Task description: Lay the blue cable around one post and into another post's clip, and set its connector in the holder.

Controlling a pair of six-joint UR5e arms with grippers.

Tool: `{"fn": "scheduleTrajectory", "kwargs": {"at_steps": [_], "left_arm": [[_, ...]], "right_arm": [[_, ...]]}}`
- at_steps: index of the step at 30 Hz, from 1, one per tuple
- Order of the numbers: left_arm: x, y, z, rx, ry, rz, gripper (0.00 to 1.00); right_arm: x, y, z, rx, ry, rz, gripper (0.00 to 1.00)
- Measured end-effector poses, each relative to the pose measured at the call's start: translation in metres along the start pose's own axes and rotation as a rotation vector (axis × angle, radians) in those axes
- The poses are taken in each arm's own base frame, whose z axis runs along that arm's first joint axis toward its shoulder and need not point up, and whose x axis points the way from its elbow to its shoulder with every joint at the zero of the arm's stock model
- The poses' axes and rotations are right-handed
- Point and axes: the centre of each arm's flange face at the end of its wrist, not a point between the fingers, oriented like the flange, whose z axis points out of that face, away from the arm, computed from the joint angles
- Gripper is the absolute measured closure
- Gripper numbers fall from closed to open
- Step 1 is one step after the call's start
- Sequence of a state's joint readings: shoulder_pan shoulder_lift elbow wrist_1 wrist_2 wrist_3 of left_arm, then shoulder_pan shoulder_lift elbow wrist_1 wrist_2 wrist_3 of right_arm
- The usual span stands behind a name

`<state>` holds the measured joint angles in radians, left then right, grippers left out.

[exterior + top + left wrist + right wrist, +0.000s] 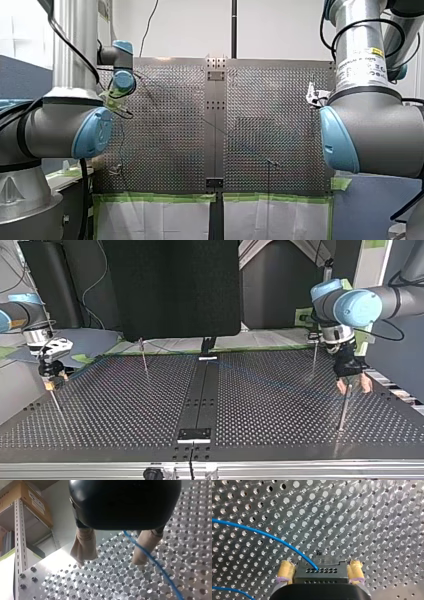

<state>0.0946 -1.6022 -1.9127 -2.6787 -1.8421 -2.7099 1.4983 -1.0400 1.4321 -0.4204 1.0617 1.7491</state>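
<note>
Two arms work the perforated table (115,405), one at each side edge. My right arm (15,315) is at the edge on the top view's left, and my left arm (365,302) is at the opposite edge. The right gripper (320,566) has its yellow pads clamped on the flat sides of the black connector (319,574), close over the table. The left gripper (110,562) has its beige pads spread and pinches nothing. Thin posts (144,357) stand toward the far edge, and another stands just beside the left gripper. The blue cable (150,560) leaves the connector and passes between the left pads, nearer one of them.

My read is that the cable is light, limp and slick, so it will sag and slip. I'd carry it by the rigid connector and guide the wire with a loose pinch close to a post. I can't tell which part is the holder.
</note>
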Motion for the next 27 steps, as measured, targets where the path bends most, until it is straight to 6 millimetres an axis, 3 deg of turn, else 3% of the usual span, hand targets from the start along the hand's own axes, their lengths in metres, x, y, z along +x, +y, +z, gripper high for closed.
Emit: {"fn": "scheduleTrajectory", "kwargs": {"at_steps": [17, 27], "left_arm": [[-0.011, -0.004, -0.057, 0.007, 0.036, 0.082, 0.00], [-0.038, -0.031, -0.077, -0.013, -0.030, 0.167, 0.00]], "right_arm": [[0.000, 0.000, 0.000, 0.000, 0.000, 0.000, 0.13], [0.000, 0.000, 0.000, 0.000, 0.000, 0.000, 0.13]]}}
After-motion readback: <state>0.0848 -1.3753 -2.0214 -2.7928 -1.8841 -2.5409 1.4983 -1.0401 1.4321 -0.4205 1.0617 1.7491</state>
